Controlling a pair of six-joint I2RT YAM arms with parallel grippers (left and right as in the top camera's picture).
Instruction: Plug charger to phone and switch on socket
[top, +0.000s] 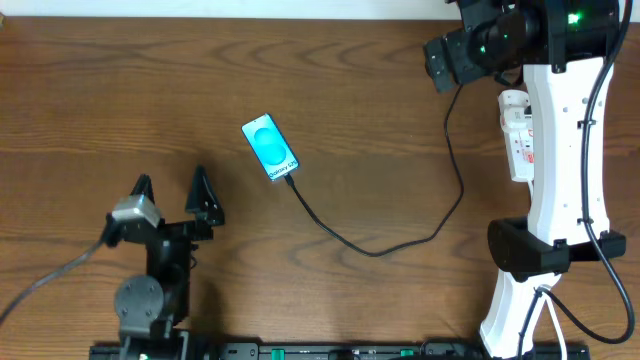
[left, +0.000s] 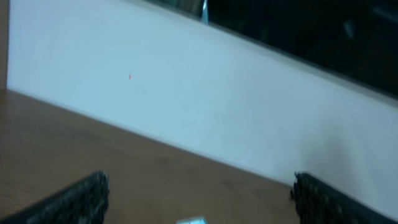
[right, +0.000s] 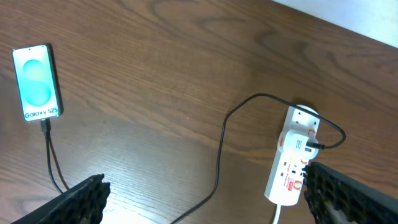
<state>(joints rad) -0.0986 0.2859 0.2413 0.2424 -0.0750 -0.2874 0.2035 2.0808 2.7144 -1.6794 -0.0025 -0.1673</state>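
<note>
Currently | step: charger is seen plugged into phone, so switching on the socket is judged next; a press on its switch is called for | phone lies mid-worktop; socket lies by the right edge, near right end effector | left end effector and right are spread wide, nothing gripped

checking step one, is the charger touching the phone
Touching. The right wrist view shows the charger tip meeting the bottom edge of the phone, with no gap between them.
</note>
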